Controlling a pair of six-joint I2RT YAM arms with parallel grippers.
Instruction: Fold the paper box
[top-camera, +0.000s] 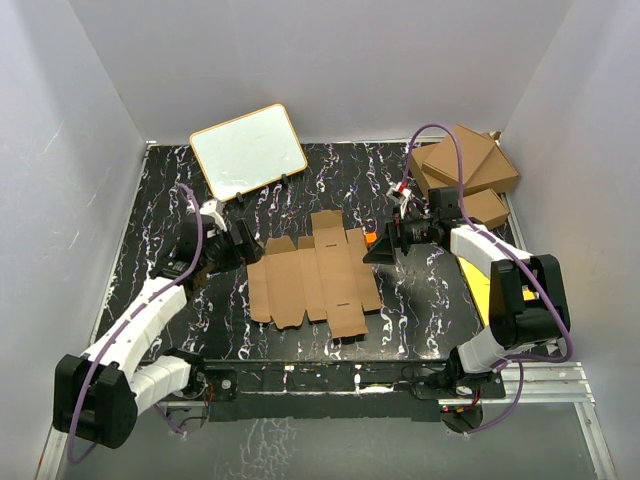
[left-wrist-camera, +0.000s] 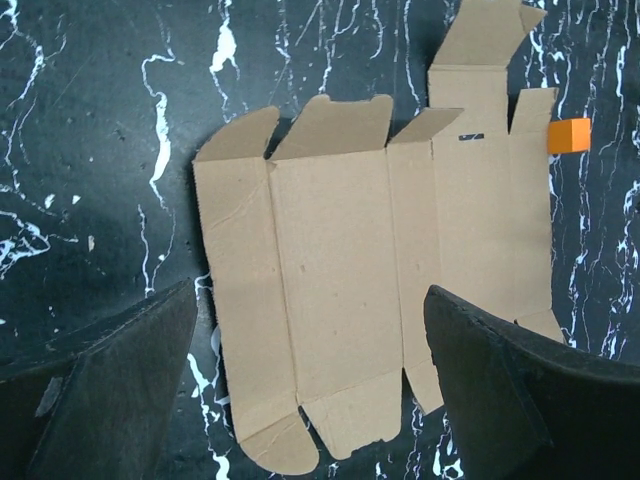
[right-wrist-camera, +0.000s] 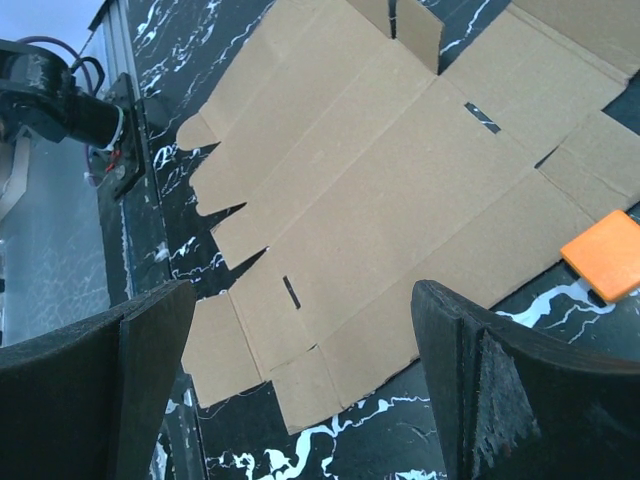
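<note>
At the near edge of a black table (top-camera: 420, 300) veined with white, the bases of two arms are seen bolted beside a metal rail (top-camera: 560, 385), with a purple cable looped along each arm. In the middle of the table the paper box (top-camera: 315, 278) is laid out flat and unfolded, its tabbed flaps and crease lines facing up, between the two grippers. The left gripper (top-camera: 238, 247) is held just beside the box's left edge with its jaws spread wide and nothing between them. The right gripper (top-camera: 386, 246) is held at the box's upper right edge, likewise spread and empty. A small orange block (top-camera: 371, 238) is seen on the table just beside that same edge, close to the right gripper. Farther back, a whiteboard (top-camera: 248, 150) with a pale wooden frame is set at an angle at the far left, and brown cartons (top-camera: 465, 165) are heaped in the far right corner. The scene is closed in on three sides by plain white walls (top-camera: 330, 60). A yellow sheet (top-camera: 478, 290) at the right is largely covered by the right arm. In both wrist views the nearest flaps of the box are cut off by the dark fingers, and neither gripper touches the cardboard
</note>
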